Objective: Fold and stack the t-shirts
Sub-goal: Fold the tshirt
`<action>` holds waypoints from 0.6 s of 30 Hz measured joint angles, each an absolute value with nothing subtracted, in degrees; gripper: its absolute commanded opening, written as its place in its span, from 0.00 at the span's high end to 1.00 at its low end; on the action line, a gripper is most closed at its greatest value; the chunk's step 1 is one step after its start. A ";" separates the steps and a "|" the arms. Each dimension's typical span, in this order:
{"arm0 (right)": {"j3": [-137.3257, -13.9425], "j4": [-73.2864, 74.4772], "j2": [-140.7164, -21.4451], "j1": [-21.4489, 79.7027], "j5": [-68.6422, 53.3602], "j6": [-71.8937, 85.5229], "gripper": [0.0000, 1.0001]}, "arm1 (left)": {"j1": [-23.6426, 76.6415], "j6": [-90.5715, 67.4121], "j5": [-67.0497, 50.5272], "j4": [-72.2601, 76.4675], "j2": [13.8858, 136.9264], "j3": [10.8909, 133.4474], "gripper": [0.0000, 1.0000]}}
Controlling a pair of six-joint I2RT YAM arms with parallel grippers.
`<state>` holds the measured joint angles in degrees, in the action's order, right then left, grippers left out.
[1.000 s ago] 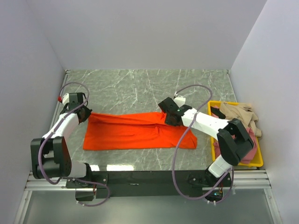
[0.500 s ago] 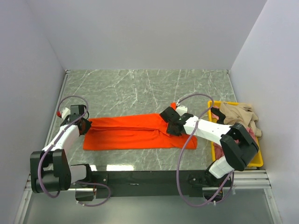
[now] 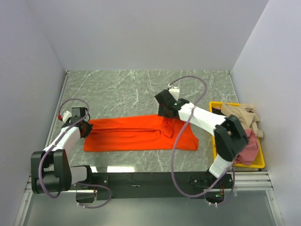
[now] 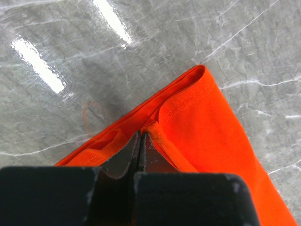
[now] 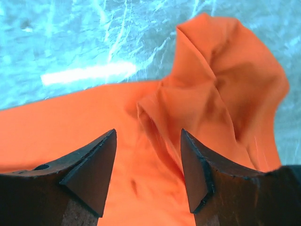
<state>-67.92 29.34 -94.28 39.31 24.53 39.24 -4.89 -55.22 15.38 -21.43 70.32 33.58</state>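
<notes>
An orange-red t-shirt (image 3: pixel 136 134) lies folded into a long band across the marble table. My left gripper (image 3: pixel 86 128) sits at the band's left end. In the left wrist view its jaws (image 4: pixel 141 137) are pressed together on a hemmed fold of the orange cloth (image 4: pixel 207 122). My right gripper (image 3: pixel 162 109) hovers over the band's far edge toward the right end, open, with nothing between its fingers (image 5: pixel 148 136). Below it the orange cloth (image 5: pixel 211 94) stands up in a loose rumpled fold. A beige t-shirt (image 3: pixel 240 113) and a pink t-shirt (image 3: pixel 249 147) lie heaped in the bin.
A yellow plastic bin (image 3: pixel 216 149) stands at the table's right edge, beside the right arm's elbow. Bare marble table (image 3: pixel 141 87) stretches behind the shirt to the back wall. Side walls close in the table on the left and right.
My right gripper opened, let go of the orange cloth and rose toward the back. My left gripper moved a little nearer with the shirt's left corner in it.
</notes>
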 measured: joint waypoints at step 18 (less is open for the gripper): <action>-70.24 31.24 -103.37 34.79 25.71 36.21 1.00 | -4.89 -55.24 15.51 -20.97 71.02 33.12 0.99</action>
